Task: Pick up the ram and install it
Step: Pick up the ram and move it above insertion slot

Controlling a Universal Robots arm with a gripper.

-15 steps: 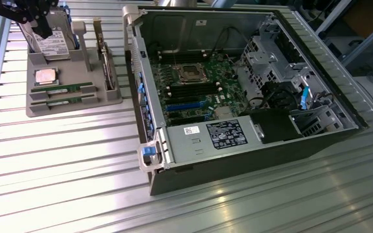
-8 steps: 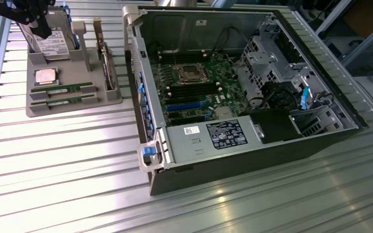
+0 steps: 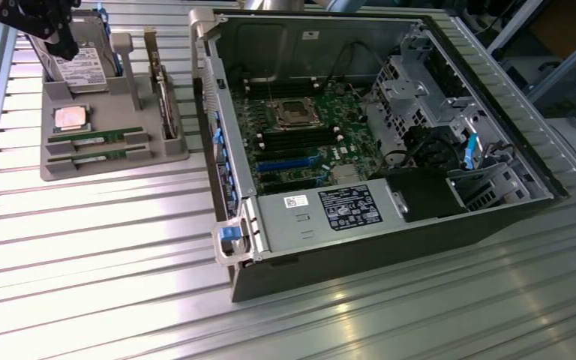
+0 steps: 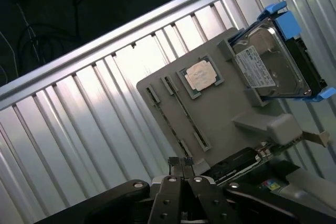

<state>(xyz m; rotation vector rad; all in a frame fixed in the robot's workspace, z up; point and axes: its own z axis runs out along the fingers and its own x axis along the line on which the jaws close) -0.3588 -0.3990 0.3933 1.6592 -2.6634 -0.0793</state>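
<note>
Two ram sticks lie side by side in slots of the grey parts tray point(image 3: 68, 169): one ram point(image 3: 98, 137) and a second point(image 3: 98, 155) in front of it. In the wrist view both look like thin strips, the ram point(image 4: 185, 113) and its twin point(image 4: 164, 118). My gripper point(image 3: 66, 46) hangs above the tray's far end, over the hard drive point(image 3: 86, 71). Its fingers point(image 4: 173, 167) are pressed together with nothing between them; the gripper point(image 4: 181, 161) is shut. The open computer case point(image 3: 233, 247) shows the motherboard's dark memory slots point(image 3: 290, 139).
The tray also holds a square silver CPU point(image 3: 71, 117), and a green expansion card point(image 3: 168, 105) stands on edge. The hard drive point(image 4: 269, 71) has blue brackets. Everything rests on a ribbed metal table point(image 3: 98, 247). Inside the case are a power supply point(image 3: 338, 208) and drive cages point(image 3: 418, 82).
</note>
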